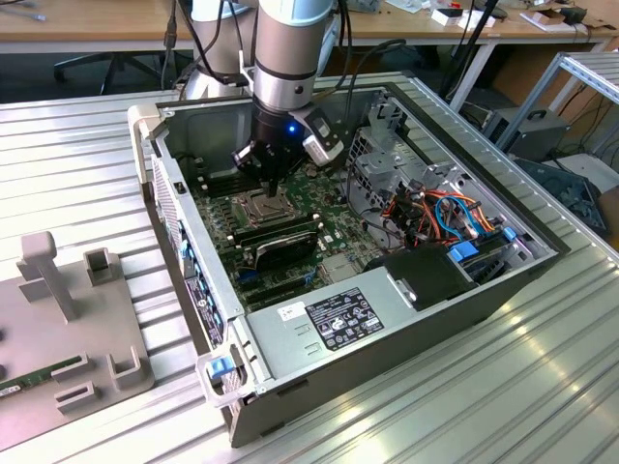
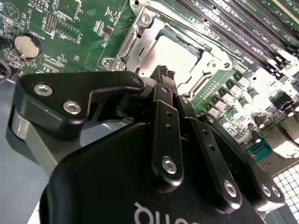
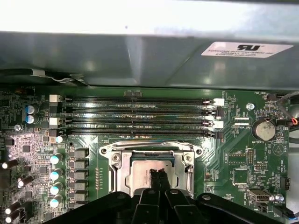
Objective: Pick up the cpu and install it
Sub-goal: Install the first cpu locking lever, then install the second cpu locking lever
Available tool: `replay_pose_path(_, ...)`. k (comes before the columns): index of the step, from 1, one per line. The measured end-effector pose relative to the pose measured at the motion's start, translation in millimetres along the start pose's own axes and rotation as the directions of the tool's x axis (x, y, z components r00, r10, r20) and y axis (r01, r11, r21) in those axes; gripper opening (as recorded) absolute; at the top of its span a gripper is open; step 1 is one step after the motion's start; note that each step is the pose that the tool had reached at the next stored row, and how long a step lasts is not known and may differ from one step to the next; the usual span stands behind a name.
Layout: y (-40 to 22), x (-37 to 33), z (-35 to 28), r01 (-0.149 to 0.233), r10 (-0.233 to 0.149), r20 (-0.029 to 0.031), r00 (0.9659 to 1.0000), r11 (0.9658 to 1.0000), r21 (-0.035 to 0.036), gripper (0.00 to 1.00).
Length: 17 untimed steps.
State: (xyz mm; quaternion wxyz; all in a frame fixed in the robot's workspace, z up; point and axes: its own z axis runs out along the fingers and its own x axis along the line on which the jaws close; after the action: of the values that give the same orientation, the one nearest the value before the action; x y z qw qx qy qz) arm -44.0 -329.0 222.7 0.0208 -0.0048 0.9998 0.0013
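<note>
Reaching down into the open grey metal computer case [image 1: 406,319], the silver-and-black robot arm [image 1: 285,58] holds its black jaws [image 1: 272,182] just above the square dark socket with a hinged metal frame [image 1: 261,205] on the green motherboard [image 1: 324,237] in the exterior view. The case lies on a ribbed aluminium counter [image 1: 77,164], and a grey plastic fixture tray [image 1: 58,329] sits well apart toward the exterior view's left.

From the second wrist view, the jaws [image 2: 163,73] are drawn together, the tips almost meeting, over the flat square silver-grey metal cpu [image 2: 180,56]. The cpu lies inside the socket [image 2: 140,35], whose frame surrounds it. A round silver coin battery [image 2: 25,45] sits on the board [image 2: 74,28] near one corner.

From the first wrist view, the closed jaws [image 3: 159,173] stand over the cpu [image 3: 140,175], which rests level within the socket [image 3: 150,150]. Whether the tips touch its face cannot be told. Four long black memory slots [image 3: 135,116] run side by side just beyond the socket, and the case's grey wall [image 3: 117,56] rises behind them.
</note>
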Motion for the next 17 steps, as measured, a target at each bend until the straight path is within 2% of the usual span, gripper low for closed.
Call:
replay_pose_path(2,-0.8,0.1,0.0,0.000,0.000,0.0000,1.0000,1.0000,0.0000,0.11)
replay_pose_path(8,-9.8,2.1,-0.1,0.000,0.000,0.0001,1.0000,1.0000,-0.0001,0.11)
replay_pose_path(17,-10.3,6.1,-0.3,0.000,0.000,0.0001,1.0000,1.0000,-0.0001,0.11)
